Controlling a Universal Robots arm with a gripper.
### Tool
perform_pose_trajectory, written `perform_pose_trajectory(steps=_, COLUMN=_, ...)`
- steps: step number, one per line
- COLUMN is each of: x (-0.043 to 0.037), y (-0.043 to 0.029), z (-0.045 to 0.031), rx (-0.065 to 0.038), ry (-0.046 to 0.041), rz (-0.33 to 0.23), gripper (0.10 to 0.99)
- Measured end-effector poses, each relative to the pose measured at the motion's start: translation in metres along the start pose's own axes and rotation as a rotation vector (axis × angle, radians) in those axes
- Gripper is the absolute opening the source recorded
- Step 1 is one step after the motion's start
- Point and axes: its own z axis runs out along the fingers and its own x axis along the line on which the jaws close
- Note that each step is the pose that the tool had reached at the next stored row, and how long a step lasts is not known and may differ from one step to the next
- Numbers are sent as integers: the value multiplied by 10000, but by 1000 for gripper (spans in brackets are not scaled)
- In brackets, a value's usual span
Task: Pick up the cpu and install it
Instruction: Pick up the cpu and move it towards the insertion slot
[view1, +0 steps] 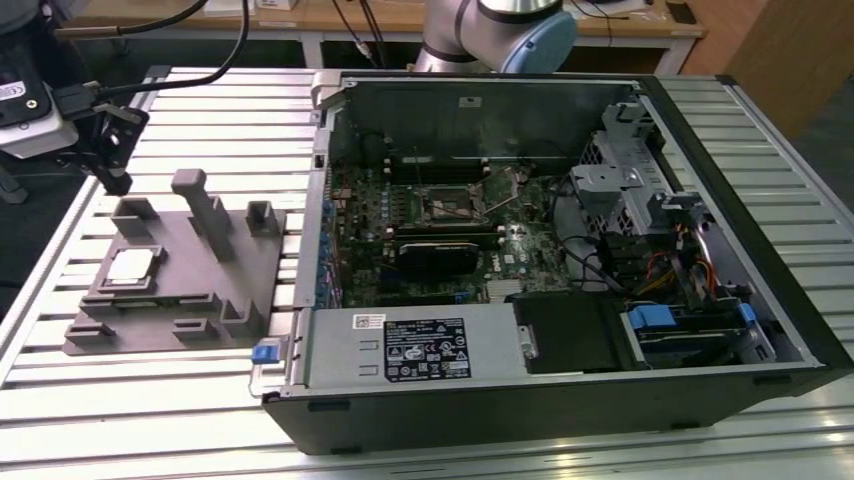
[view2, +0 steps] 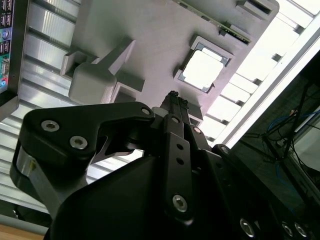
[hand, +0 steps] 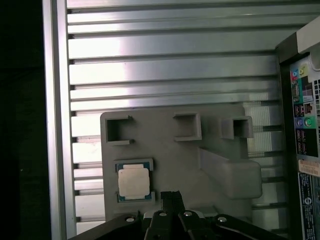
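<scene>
1. Gripper (view1: 118, 182) poised above the far end of the plate (view1: 180, 270), at the exterior view's left of the open case (view1: 534, 420).
2. Fingers (hand: 165, 200) pressed together at the tips in both wrist views, with nothing pinched between them.
3. Cpu (view1: 130, 265) flat in a shallow square recess of the plate, pale metal top up, free of the gripper.
4. In the first wrist view, cpu near the fingertips but apart, with a strip of bare plate between.
5. In the second wrist view, same pale square seen past the closed tips, seated in its frame on the plate.
6. Plate set on the slatted table (view1: 134, 430), just beside the case wall, with upright blocks and open pockets on it.
7. Inside the case: square socket (view1: 447, 205) mid-board, black heatsink (view1: 434, 258) just beside it, power supply (view1: 414, 350) along the near edge.
</scene>
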Motion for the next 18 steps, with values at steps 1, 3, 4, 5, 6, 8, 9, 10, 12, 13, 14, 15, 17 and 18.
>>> perform_pose_trajectory(steps=1, x=2, y=0, z=3, rx=1, ry=0, rz=0, gripper=106)
perform_pose_trajectory(steps=3, x=7, y=-1, z=10, rx=1, ry=1, rz=0, gripper=106)
perform_pose_trajectory(steps=4, x=9, y=-2, z=14, rx=0, ry=0, rz=0, gripper=106)
perform_pose_trajectory(steps=5, x=11, y=-2, z=17, rx=0, ry=0, rz=0, gripper=106)
perform_pose_trajectory(steps=6, x=13, y=-3, z=21, rx=0, ry=0, rz=-1, gripper=106)
perform_pose_trajectory(steps=8, x=18, y=-5, z=29, rx=1, ry=1, rz=0, gripper=106)
perform_pose_trajectory(steps=9, x=21, y=-7, z=34, rx=0, ry=0, rz=0, gripper=106)
perform_pose_trajectory(steps=10, x=23, y=-8, z=40, rx=0, ry=0, rz=0, gripper=106)
perform_pose_trajectory(steps=12, x=27, y=-13, z=53, rx=0, ry=0, rz=1, gripper=106)
perform_pose_trajectory(steps=13, x=29, y=-17, z=59, rx=0, ry=0, rz=0, gripper=106)
perform_pose_trajectory(steps=14, x=31, y=-20, z=66, rx=1, ry=1, rz=0, gripper=106)
perform_pose_trajectory(steps=15, x=34, y=-25, z=75, rx=1, ry=0, rz=0, gripper=106)
perform_pose_trajectory(steps=17, x=40, y=-32, z=90, rx=-1, ry=-1, rz=1, gripper=106)
perform_pose_trajectory(steps=18, x=42, y=-36, z=97, rx=0, ry=-1, rz=0, gripper=106)
